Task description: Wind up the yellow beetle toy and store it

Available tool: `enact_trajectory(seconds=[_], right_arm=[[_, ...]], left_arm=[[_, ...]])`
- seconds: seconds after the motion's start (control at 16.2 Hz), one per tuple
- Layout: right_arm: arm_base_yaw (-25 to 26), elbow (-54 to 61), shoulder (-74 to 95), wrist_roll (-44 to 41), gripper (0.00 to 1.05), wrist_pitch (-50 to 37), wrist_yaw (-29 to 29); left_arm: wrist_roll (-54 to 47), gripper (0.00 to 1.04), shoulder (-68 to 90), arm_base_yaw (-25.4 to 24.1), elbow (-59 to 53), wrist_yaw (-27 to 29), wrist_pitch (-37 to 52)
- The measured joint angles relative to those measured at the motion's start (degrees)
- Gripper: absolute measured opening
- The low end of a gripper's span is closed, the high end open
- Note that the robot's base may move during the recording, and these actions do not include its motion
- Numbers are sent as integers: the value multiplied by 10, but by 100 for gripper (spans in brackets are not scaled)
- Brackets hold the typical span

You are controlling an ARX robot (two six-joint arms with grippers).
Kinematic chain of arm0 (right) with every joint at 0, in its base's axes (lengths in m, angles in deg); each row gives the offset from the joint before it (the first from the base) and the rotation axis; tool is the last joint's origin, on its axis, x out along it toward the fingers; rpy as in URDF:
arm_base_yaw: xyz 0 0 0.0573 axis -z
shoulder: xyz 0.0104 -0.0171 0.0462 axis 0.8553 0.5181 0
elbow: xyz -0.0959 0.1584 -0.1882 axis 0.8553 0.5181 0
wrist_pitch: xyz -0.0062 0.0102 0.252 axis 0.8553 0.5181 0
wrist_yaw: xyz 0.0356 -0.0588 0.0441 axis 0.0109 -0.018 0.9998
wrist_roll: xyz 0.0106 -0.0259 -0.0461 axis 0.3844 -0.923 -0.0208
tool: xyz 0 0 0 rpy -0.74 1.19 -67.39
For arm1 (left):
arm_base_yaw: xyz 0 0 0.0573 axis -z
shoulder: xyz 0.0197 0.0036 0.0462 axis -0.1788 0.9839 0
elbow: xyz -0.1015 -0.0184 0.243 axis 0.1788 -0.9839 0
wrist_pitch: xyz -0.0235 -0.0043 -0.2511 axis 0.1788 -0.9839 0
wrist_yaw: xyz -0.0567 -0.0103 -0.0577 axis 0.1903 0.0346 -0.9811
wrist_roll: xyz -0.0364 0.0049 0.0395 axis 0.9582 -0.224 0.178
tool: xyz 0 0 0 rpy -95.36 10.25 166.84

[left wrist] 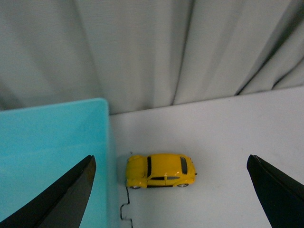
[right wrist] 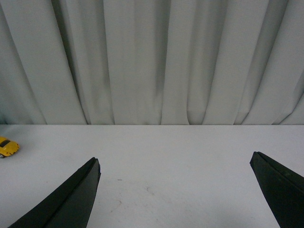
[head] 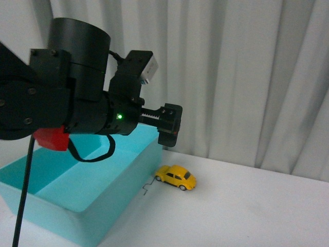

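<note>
1. The toy [head: 176,177] is seen standing on its wheels on the white table [head: 247,206].
2. It is placed just right of the blue box [head: 77,208], near the box's far corner, with a small gap between them.
3. A thin dark squiggle [head: 147,188], maybe a wire, is seen by the toy.
4. The left gripper [left wrist: 171,157] is held up in the air above the toy, with its fingers spread wide and nothing gripped.
5. The right gripper [right wrist: 175,156] is spread wide too, well right of the toy.
6. A pale curtain [head: 247,77] is hung behind the table.
</note>
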Motion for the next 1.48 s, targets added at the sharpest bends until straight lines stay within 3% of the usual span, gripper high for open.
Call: enact_trajectory(seconds=[0.06,0.12,0.37,0.62,0.98,1.29,1.48], right_arm=[[0,0,0,0,98,0,0],[0,0,0,0,98,0,0],[0,0,0,0,98,0,0],[0,0,0,0,98,0,0],[0,0,0,0,98,0,0],[0,0,0,0,98,0,0],[0,0,0,0,98,0,0]], left_arm=[[-265,98,160,30,234,-66,-203],[-471,98,232,49,331,-53,-350],[-661,98,307,53,436,10,-490],[-740,98,356,45,510,72,-558],[-800,98,401,41,545,118,-577],[-808,44,413,36,559,126,-559],[-782,40,397,40,541,99,-560]])
